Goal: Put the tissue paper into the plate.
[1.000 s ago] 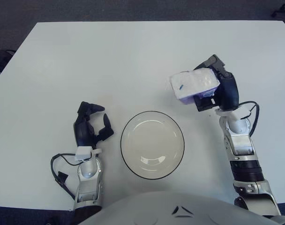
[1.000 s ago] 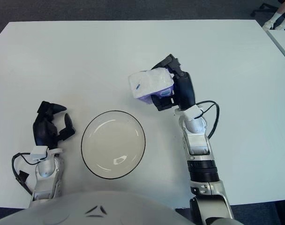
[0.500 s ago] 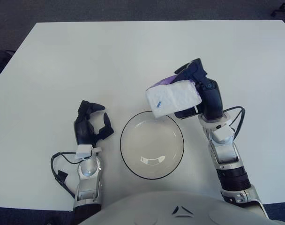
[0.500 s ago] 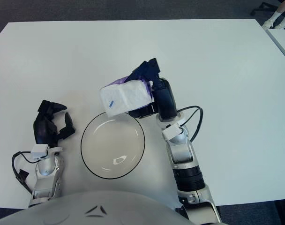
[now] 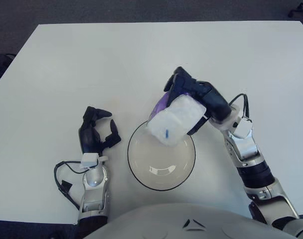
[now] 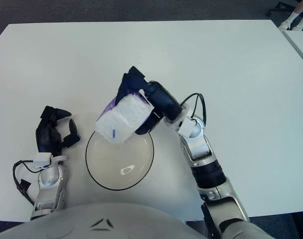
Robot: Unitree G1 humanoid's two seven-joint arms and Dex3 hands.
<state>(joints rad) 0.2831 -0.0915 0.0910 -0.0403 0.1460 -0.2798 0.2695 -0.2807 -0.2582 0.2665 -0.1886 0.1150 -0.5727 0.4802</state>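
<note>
A white tissue pack with a purple side (image 5: 173,119) is held in my right hand (image 5: 194,95), fingers curled around it. The hand holds it tilted over the far rim of the plate. The plate (image 5: 141,172) is white with a dark rim and sits on the white table near my front edge; nothing lies in it. The pack also shows in the right eye view (image 6: 120,119) above the plate (image 6: 99,174). My left hand (image 5: 94,133) rests on the table left of the plate, fingers relaxed and empty.
The white table (image 5: 116,64) stretches far behind the plate. A black cable (image 5: 62,181) loops beside my left forearm. Dark floor lies beyond the table's edges.
My right hand has carried the tissue pack left and down, from right of the plate to over its far rim. The left hand has not moved.
</note>
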